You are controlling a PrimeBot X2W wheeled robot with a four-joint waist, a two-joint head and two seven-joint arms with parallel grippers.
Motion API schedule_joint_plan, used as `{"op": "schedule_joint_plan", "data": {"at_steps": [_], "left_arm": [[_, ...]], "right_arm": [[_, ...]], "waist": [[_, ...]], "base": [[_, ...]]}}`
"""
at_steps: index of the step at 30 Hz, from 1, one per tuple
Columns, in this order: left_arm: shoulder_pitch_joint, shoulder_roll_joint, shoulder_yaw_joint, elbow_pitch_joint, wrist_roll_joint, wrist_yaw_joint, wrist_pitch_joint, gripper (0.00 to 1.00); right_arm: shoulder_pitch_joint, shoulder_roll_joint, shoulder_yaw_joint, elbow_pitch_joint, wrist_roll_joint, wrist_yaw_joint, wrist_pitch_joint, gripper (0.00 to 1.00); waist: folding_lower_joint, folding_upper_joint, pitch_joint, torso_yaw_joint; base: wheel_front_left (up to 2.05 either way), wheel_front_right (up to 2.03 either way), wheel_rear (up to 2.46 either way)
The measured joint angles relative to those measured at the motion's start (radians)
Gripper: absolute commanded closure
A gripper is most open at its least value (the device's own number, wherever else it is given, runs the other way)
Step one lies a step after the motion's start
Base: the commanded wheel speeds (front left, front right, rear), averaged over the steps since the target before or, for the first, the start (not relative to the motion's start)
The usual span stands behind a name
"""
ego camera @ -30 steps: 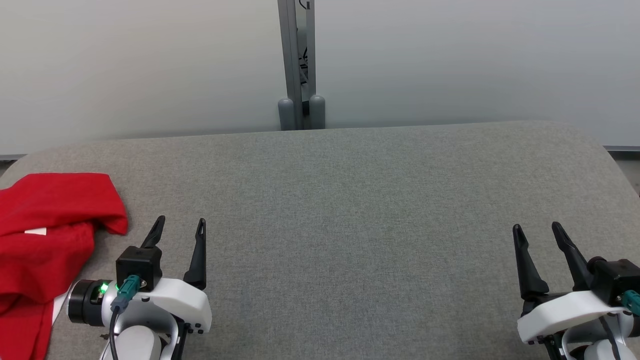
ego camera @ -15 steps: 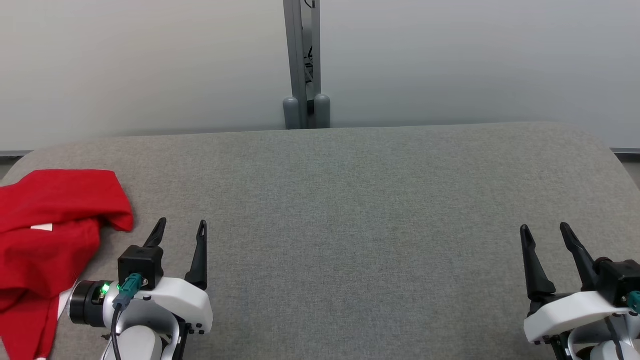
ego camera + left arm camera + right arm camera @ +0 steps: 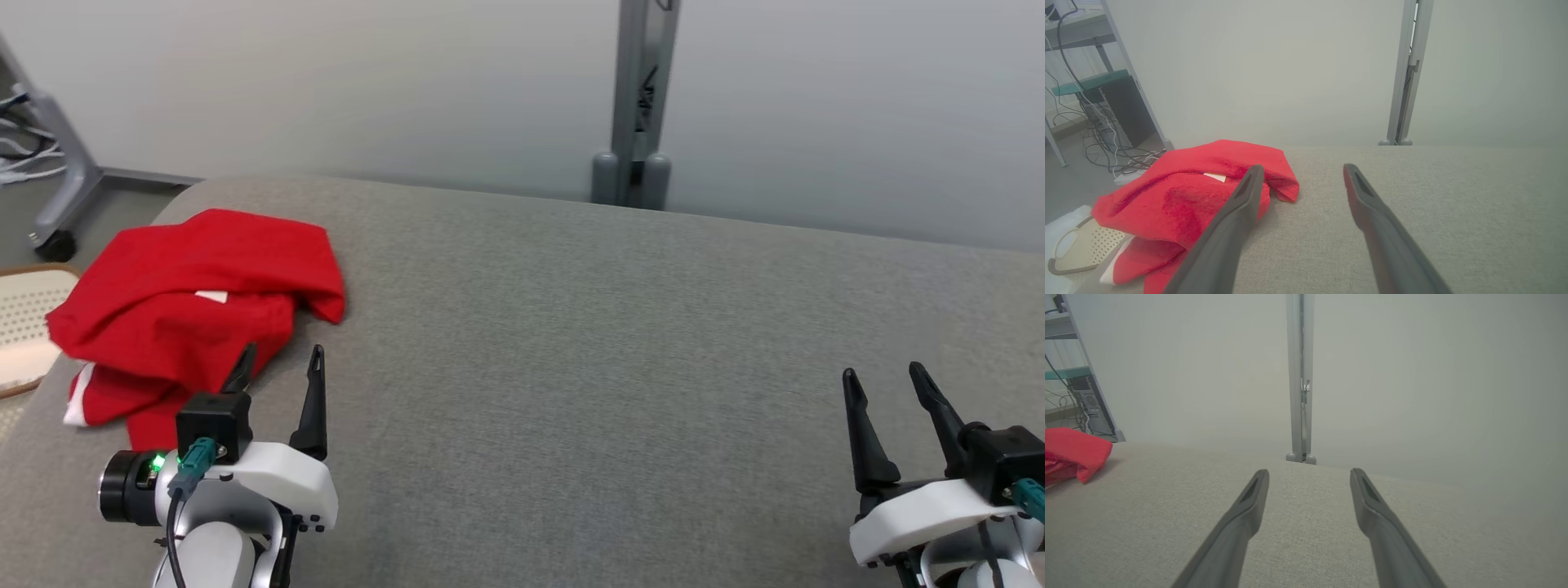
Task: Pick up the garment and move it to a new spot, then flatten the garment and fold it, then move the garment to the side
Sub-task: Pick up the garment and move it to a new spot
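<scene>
Our left gripper (image 3: 282,351) stood wide open and empty, just beside the crumpled red garment (image 3: 196,302), which lay at the far left corner of the grey table (image 3: 571,327). Our right gripper (image 3: 882,371), equally open, held nothing, well apart.

No text, brand, number or sign is showing legibly in any of the views. A small white label (image 3: 211,296) is lying on the red garment (image 3: 188,261) at the far left of the grey surface (image 3: 571,367), but it is too small in the head view for any lettering to be made out. In the left wrist view the same label (image 3: 1214,177) is appearing as a plain pale patch, with no characters that can be read.
</scene>
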Motion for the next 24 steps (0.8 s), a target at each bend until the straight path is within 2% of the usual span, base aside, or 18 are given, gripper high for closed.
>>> {"op": "schedule_joint_plan", "data": {"at_steps": [14,19,24], "left_arm": [[0.013,0.027,0.035,-0.015,-0.029,0.024,-0.011,0.0],[0.014,0.031,0.037,-0.019,-0.039,0.024,-0.012,0.0],[0.017,0.033,0.036,-0.023,-0.043,0.026,-0.011,0.0]], "right_arm": [[-0.003,0.015,0.058,-0.024,-0.035,0.0,0.004,0.0],[-0.003,0.02,0.059,-0.024,-0.032,0.0,0.004,0.0],[-0.001,0.023,0.061,-0.026,-0.025,0.0,0.004,0.0]], "waist": [[0.0,0.0,0.01,0.245],[0.0,0.0,0.011,0.29],[0.0,0.0,0.009,0.298]], "base": [[0.0,0.0,0.0],[0.0,0.0,0.0],[0.0,0.0,0.0]]}}
